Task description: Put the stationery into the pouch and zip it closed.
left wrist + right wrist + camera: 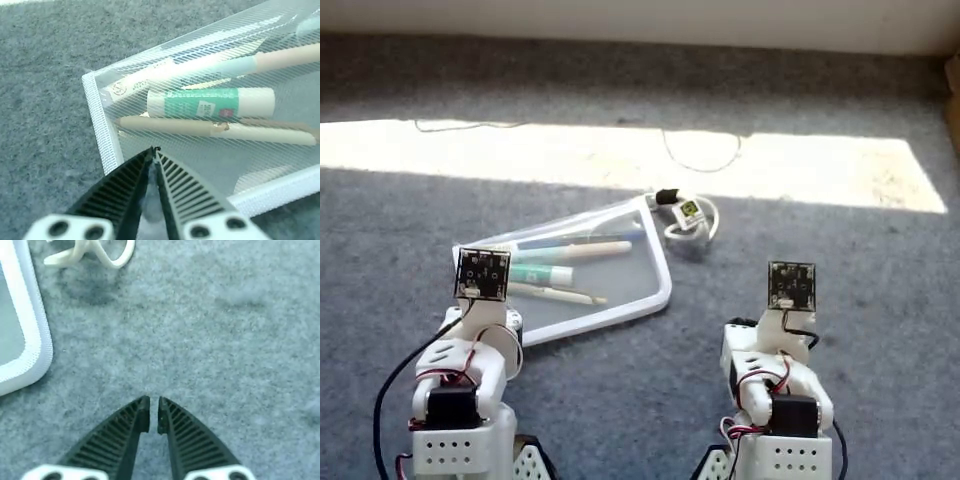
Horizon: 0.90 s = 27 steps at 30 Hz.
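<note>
A clear mesh pouch [620,290] with a white border lies flat on the grey carpet, left of centre. Inside it are a green-and-white glue stick [210,102], a beige pencil [200,129] and pens [200,67]. My left gripper [154,150] hovers shut over the pouch's near part, close to a white-edged corner [92,95], with nothing between its fingers. My right gripper [150,407] is shut over bare carpet, to the right of the pouch's rounded corner [30,345].
A white strap loop [692,218] with a small tag lies at the pouch's far corner, also seen as a loop [95,252] ahead of the right gripper. A thin cable [700,160] runs across the sunlit strip of carpet farther back.
</note>
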Motion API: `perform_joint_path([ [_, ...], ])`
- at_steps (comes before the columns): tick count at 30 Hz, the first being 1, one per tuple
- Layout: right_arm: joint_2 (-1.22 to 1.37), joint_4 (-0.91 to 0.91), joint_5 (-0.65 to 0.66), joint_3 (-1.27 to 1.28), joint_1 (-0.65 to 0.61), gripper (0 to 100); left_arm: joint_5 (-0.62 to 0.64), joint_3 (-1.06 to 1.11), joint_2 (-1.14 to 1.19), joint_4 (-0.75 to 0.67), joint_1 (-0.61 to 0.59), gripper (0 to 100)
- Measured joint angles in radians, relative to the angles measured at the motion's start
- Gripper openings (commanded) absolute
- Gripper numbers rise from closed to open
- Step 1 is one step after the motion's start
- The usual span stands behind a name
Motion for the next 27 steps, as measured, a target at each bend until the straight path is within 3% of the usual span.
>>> perform_joint_path([
  [9,0.000,0.078,0.000,0.000,0.000,2.9,-0.117,0.000,0.000,0.075,0.008,1],
  [18,0.000,0.086,0.000,0.000,0.000,2.9,-0.127,0.000,-0.008,0.195,0.009,1],
  [27,0.000,0.086,0.000,0.000,0.000,2.9,-0.127,0.000,-0.008,0.207,0.011,1],
])
